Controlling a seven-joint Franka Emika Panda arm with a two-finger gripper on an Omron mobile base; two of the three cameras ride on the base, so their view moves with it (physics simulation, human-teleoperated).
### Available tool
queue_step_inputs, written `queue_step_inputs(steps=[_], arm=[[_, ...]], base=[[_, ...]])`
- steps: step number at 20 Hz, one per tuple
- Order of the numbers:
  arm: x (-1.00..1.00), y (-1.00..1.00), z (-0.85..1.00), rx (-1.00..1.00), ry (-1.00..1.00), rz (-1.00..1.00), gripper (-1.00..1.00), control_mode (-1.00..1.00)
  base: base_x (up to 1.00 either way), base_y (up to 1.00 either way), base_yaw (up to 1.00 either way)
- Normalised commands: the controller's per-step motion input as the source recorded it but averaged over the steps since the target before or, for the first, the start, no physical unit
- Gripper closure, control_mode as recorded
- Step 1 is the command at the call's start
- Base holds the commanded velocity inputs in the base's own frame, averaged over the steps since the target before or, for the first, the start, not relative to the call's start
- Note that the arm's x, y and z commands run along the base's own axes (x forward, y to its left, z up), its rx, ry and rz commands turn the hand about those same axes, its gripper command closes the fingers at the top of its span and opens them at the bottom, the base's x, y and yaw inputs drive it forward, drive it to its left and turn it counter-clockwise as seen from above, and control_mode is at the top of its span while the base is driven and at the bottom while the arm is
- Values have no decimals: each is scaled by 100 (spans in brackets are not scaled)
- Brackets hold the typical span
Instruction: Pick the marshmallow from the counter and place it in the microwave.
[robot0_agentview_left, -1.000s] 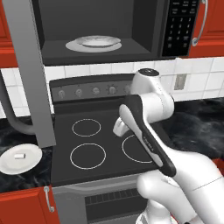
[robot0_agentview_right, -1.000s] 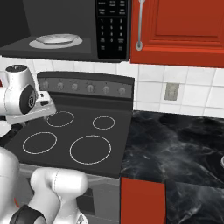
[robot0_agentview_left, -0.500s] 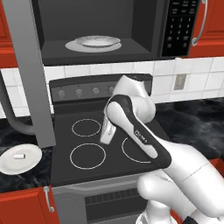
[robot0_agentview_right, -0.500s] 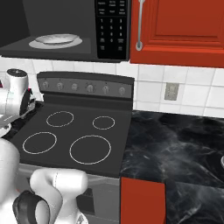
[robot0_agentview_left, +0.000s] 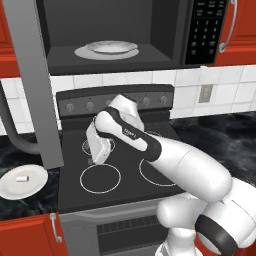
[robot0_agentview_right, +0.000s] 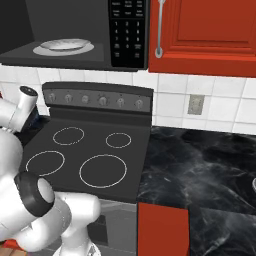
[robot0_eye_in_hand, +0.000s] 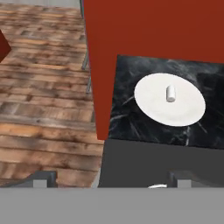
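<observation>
- The marshmallow (robot0_eye_in_hand: 170, 93) lies on a round white plate (robot0_eye_in_hand: 151, 105), well ahead of the fingertips (robot0_eye_in_hand: 43, 178) (both sit low, wide apart).
- The plate rests on the counter (robot0_eye_in_hand: 131, 122).
- A dark stovetop (robot0_eye_in_hand: 131, 166) lies between the fingertips.

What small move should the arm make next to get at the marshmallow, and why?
Probably swing the hand further left and down toward the marshmallow. It lies on a white plate on the counter left of the stove, while the gripper hangs over the stove's left burners, apart from it. The microwave is already open.
</observation>
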Motion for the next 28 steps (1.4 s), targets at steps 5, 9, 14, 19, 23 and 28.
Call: queue_step_inputs(steps=[5, 9, 14, 19, 23, 28], arm=[[22, 72, -45, 11, -7, 5, -100, -100], [21, 65, -30, 14, -4, 1, -100, -100], [44, 75, -34, 12, 0, 0, -100, -100], [49, 81, -47, 9, 0, 0, -100, -100], [64, 66, -48, 6, 0, 0, -100, -100], [71, 56, -21, 0, 2, 0, -100, -100]], base=[[0, 0, 0], [0, 0, 0], [0, 0, 0], [0, 0, 0], [0, 0, 0], [0, 0, 0]])
